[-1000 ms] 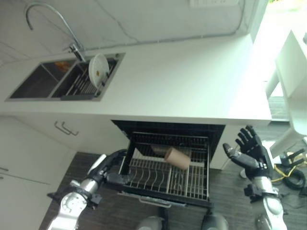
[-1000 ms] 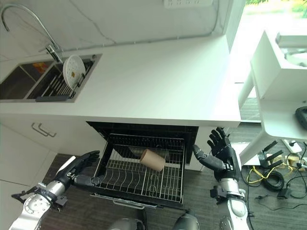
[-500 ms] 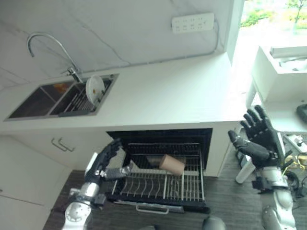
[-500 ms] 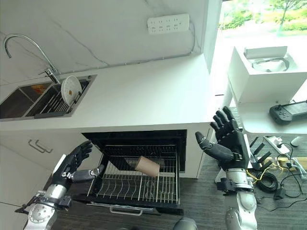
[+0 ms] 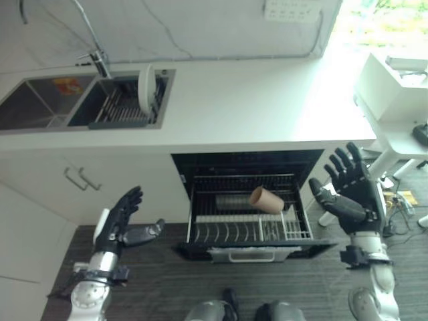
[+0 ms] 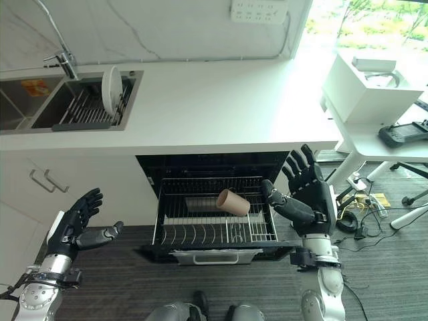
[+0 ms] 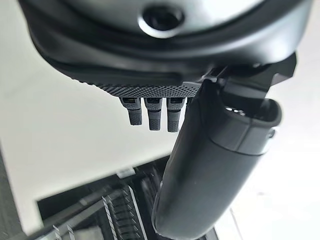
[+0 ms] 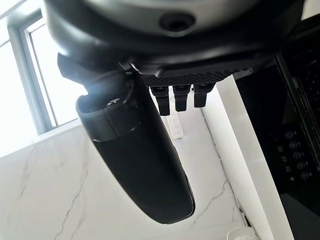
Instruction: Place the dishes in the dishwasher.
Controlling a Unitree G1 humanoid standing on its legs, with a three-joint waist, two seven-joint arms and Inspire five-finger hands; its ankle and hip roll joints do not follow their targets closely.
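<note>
Both hands, left (image 5: 120,217) and right (image 5: 351,190), are hanging open and empty; the plate (image 5: 146,88) upper left is leaning, risking a slip when gripped.

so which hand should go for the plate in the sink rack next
Left, probably. The white plate stands upright in the sink rack on the robot's left; the open left hand is below that side, while the open right hand is beyond the dishwasher rack.

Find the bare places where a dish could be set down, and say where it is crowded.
Free: the countertop between the sink and its right end, and the front tines of the dishwasher rack. Crowded: the sink's drying rack holding the white plate, and the rack's back by the brown cup.
</note>
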